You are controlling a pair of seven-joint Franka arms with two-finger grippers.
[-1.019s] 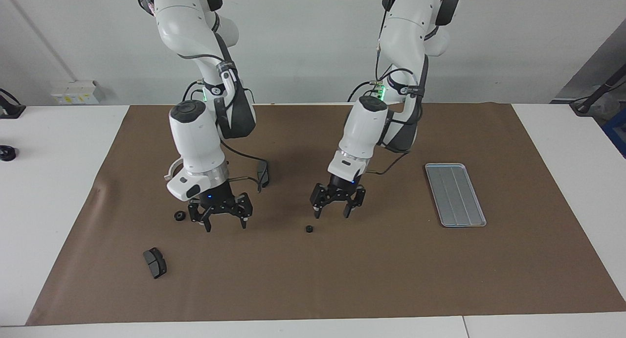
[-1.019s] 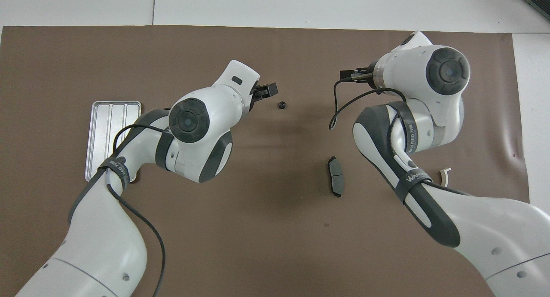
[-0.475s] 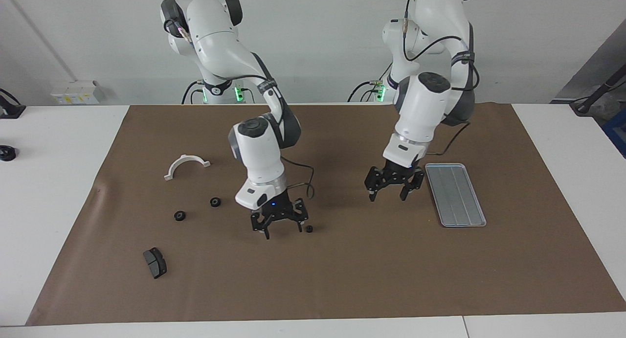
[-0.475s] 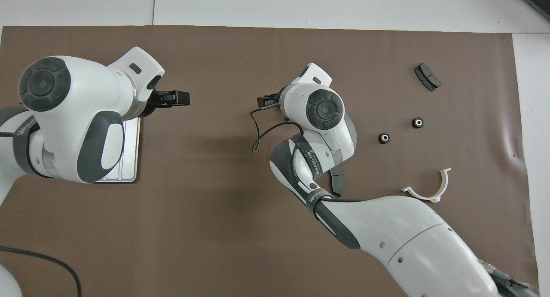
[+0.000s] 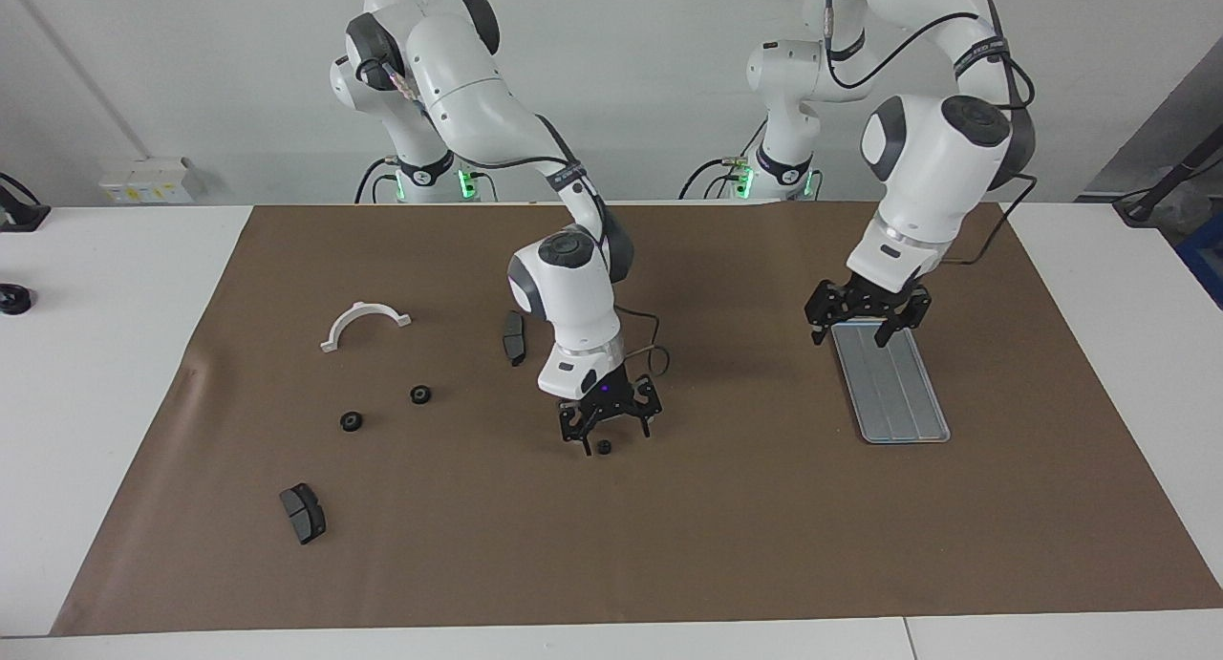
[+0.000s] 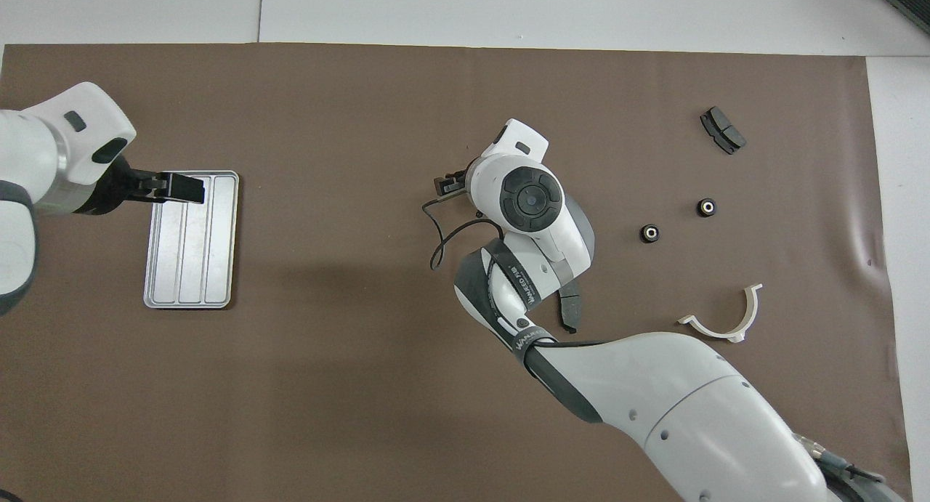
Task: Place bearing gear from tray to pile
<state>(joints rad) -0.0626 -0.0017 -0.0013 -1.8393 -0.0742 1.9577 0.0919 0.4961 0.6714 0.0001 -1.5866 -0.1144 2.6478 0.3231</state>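
Observation:
A small black bearing gear (image 5: 603, 446) lies alone on the brown mat in the middle of the table. My right gripper (image 5: 612, 437) is low over it, open, with a finger on either side of it. In the overhead view the right wrist hides the gear, and only a little of the right gripper (image 6: 448, 185) shows. Two more gears (image 5: 419, 393) (image 5: 352, 421) lie close together toward the right arm's end, also seen from overhead (image 6: 649, 233) (image 6: 706, 208). The silver tray (image 5: 893, 393) (image 6: 190, 255) holds nothing. Above it hangs my left gripper (image 5: 851, 339) (image 6: 182, 188), open and empty.
Two dark brake pads (image 5: 303, 513) (image 5: 513, 336) lie on the mat, one by the right arm's wrist. A white half ring (image 5: 365, 323) lies nearer the robots than the gear pair. A cable loops from the right wrist.
The right gripper has swung from beside the gear pair to the lone gear and come down around it. The left gripper has moved away from that gear to above the tray.

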